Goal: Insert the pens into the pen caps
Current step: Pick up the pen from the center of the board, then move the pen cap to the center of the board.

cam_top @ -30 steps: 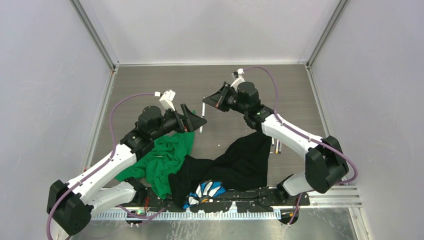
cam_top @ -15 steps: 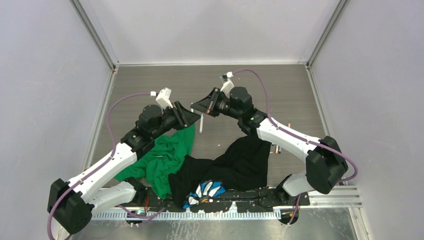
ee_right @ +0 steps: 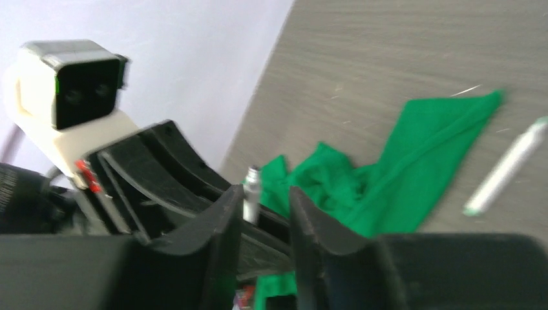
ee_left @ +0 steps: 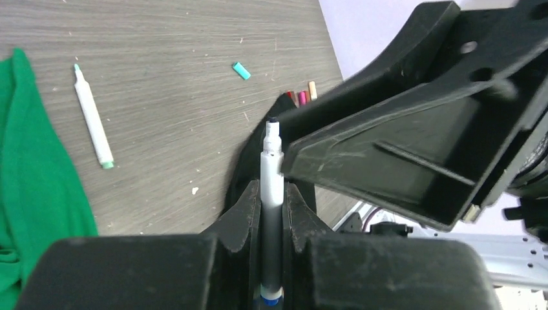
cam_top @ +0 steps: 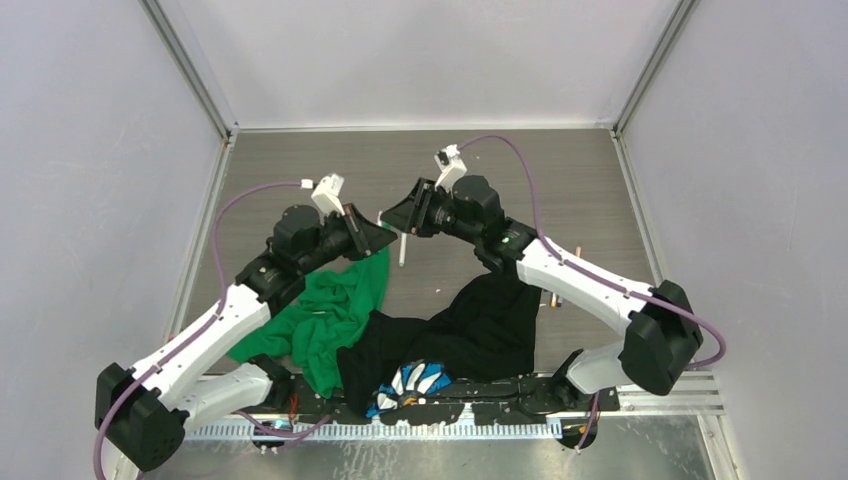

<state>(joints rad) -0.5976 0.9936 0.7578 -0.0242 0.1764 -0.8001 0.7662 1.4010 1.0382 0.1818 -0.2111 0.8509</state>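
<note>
The grey wood-grain worktop [cam_top: 300, 160] carries a crumpled green cloth [cam_top: 335, 310], with a black cloth [cam_top: 490, 320] just right of it. Above the green cloth's far corner the two arms meet nose to nose, probably to pass a pen from the right one to the left. The left pincer [ee_left: 273, 197] is clamped on a white-barrelled pen with a bare black tip [ee_left: 272, 161], held upright so that tip is offered outward. The right pincer [ee_right: 262, 200] faces it with a narrow gap, gripping nothing. A second white pen with green ends [ee_left: 92, 123] lies just beyond the green cloth's edge; a small teal cap [ee_left: 241, 71] lies farther out, so capping looks not yet begun
</note>
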